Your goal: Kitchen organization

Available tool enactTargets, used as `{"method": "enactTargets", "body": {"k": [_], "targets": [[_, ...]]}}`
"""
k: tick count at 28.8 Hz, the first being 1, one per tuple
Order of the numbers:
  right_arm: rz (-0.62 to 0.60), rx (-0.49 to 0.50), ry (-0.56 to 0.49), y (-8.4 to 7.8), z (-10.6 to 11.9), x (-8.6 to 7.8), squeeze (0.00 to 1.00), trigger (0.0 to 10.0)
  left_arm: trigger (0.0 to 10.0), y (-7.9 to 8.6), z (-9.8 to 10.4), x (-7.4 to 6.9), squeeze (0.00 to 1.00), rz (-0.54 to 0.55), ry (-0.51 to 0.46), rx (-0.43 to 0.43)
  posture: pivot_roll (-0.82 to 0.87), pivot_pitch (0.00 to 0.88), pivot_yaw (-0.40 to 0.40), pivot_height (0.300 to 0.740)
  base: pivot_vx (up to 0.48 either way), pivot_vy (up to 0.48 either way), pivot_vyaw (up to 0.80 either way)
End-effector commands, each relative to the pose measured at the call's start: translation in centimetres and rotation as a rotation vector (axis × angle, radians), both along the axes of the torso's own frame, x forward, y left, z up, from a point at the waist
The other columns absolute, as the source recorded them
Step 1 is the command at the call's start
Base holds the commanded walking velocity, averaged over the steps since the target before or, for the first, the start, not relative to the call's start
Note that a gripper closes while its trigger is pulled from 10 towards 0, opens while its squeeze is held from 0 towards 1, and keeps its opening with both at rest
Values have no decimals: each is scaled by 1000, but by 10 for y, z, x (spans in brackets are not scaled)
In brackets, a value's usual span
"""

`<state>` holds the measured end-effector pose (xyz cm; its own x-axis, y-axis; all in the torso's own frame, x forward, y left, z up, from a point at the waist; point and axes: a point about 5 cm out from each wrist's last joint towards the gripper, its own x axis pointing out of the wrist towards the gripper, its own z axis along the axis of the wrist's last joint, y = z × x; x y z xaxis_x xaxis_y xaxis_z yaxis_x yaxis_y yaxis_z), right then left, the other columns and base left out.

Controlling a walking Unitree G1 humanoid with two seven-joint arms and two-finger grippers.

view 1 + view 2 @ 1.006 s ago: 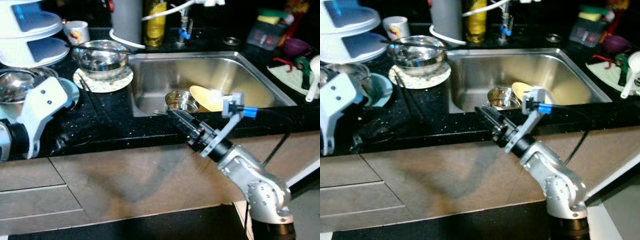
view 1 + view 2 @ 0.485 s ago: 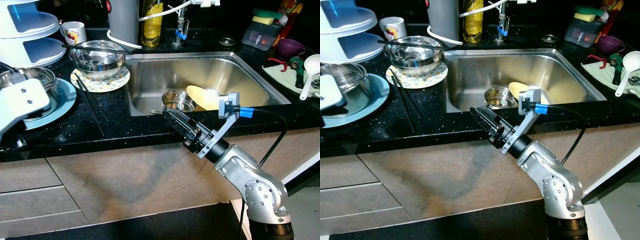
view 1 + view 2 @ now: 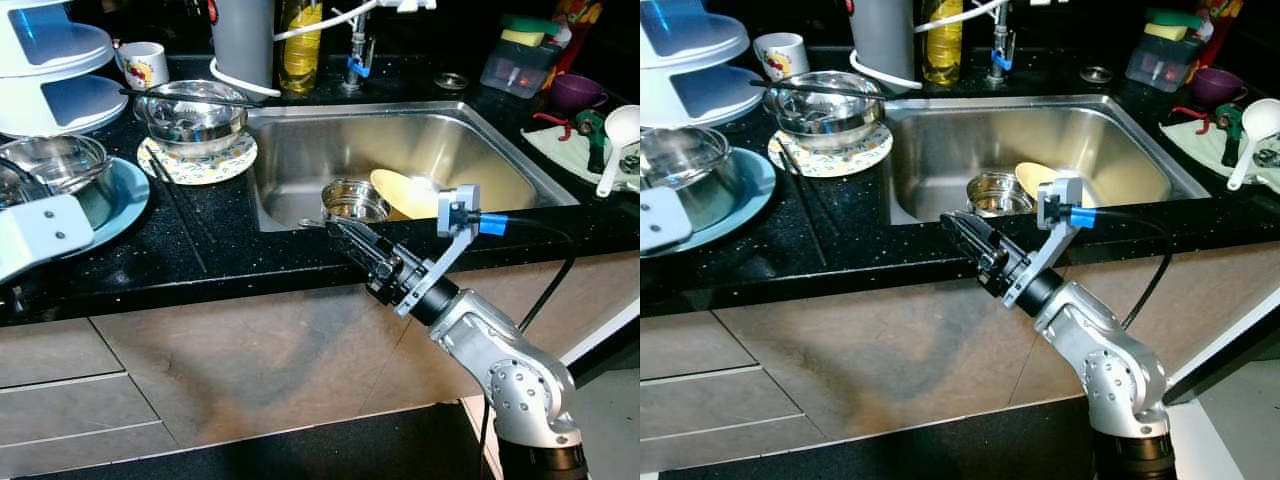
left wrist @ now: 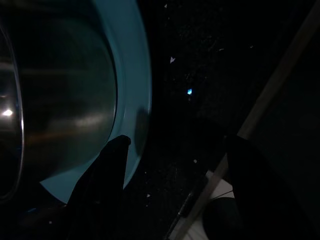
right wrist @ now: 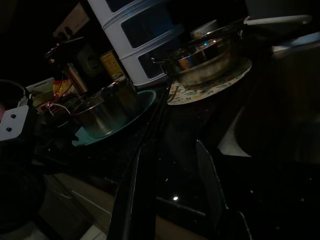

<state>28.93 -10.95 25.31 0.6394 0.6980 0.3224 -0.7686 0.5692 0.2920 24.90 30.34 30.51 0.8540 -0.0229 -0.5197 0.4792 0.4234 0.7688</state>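
Jaws of the right gripper (image 3: pixel 345 234) stand slightly spread and hold nothing, poised at the centre of the frame over the front edge of the surface (image 3: pixel 230 255), just before the sink (image 3: pixel 470 145). Jaws of the left gripper (image 4: pixel 170 165) are likewise spread and empty, at the lower left beside the blue plate (image 3: pixel 125 200).

Surface: black speckled stone above pale cabinet fronts (image 3: pixel 250 350).

Sink contents: a small steel pot (image 3: pixel 355 200) and, touching it, a yellow dish (image 3: pixel 400 190), both near the front wall.

Left of the sink: a steel bowl (image 3: pixel 195 115) on a patterned plate (image 3: pixel 205 165), with dark chopsticks (image 3: pixel 185 95) across the bowl's rim and another pair (image 3: pixel 180 210) lying on the surface. On the blue plate sits a second steel bowl (image 3: pixel 60 165). A white tiered container (image 3: pixel 50 70) and a mug (image 3: pixel 145 65) occupy the upper left.

Upper right: a white ladle (image 3: pixel 615 145), a purple cup (image 3: pixel 580 92) and a box with sponges (image 3: pixel 520 60).
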Motion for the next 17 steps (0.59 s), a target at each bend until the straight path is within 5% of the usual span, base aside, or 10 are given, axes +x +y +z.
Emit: {"method": "enactTargets", "body": {"k": [1,11,17], "targets": [[15,-1,3,1,0,-2,0,10000,10000,9,-9,2,0,53,24,35,-10,170,-61,740,0,0,0],[10,-1,3,1,0,-2,0,10000,10000,15,-16,15,0,84,-60,34,-13,171,-58,740,0,0,0],[11,-2,4,0,-1,-2,0,10000,10000,5,-10,17,0,53,-82,-82,-12,171,-61,740,0,0,0]]}}
